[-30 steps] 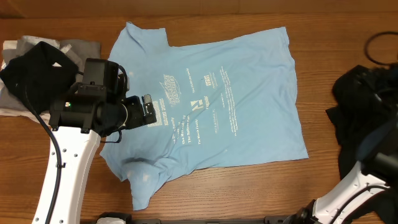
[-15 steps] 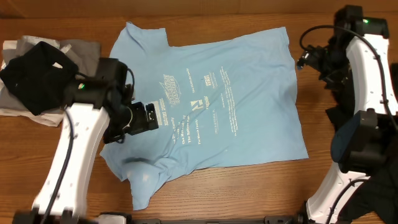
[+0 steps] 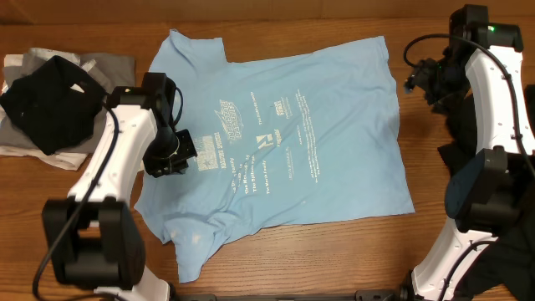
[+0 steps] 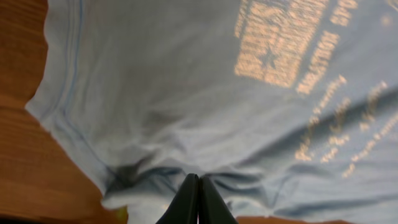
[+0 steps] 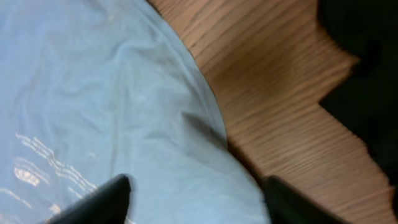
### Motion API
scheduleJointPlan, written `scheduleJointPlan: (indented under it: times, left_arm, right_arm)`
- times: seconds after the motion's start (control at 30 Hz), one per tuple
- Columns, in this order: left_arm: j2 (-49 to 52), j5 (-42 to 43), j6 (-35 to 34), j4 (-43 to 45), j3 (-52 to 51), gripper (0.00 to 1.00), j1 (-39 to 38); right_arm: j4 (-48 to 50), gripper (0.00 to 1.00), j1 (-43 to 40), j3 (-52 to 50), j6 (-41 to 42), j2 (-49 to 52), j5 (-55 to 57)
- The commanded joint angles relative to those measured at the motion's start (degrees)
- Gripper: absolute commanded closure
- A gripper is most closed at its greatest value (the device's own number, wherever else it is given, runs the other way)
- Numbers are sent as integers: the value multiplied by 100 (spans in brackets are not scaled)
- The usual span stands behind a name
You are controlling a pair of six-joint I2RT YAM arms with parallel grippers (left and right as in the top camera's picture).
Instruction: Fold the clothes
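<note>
A light blue short-sleeved T-shirt with pale print [image 3: 326, 117] lies spread flat across the middle of the brown wooden worktop [image 3: 276, 251], its collar end toward the left of the overhead frame. The left claw [image 4: 198, 198] sits at the shirt's left part, near the print. Its fingers are pressed together in the air above the blue cloth, with creases below the tips. The right claw [image 5: 198, 202] is in the upper right of the overhead frame. It hangs with fingers spread wide over the shirt's right edge, cloth under one finger and bare wood under the other. A crumpled black garment [image 3: 472, 125] lies at the right edge, apart from the shirt.
</note>
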Motion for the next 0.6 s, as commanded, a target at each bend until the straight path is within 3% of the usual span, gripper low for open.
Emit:
scheduleJointPlan:
  times: [0.0,0.07,0.1,0.57]
  left_arm:
    - [466,-96,-35,201,-22,96,157]
    - [610,-94,-11,310,-22,96,181]
    - [686,-101,13,407,-22,96,179]
    - [1198,-181,52,706,-22,96,262]
  right_arm:
    - [15,71,-7,-31,61,-17,-20]
    - [-59,84,-2,-33,35,-17,-61]
    - [-129,95,22,-61,-31,-17,-173]
    - [1187,96,472,-1528,-131,-4,-350]
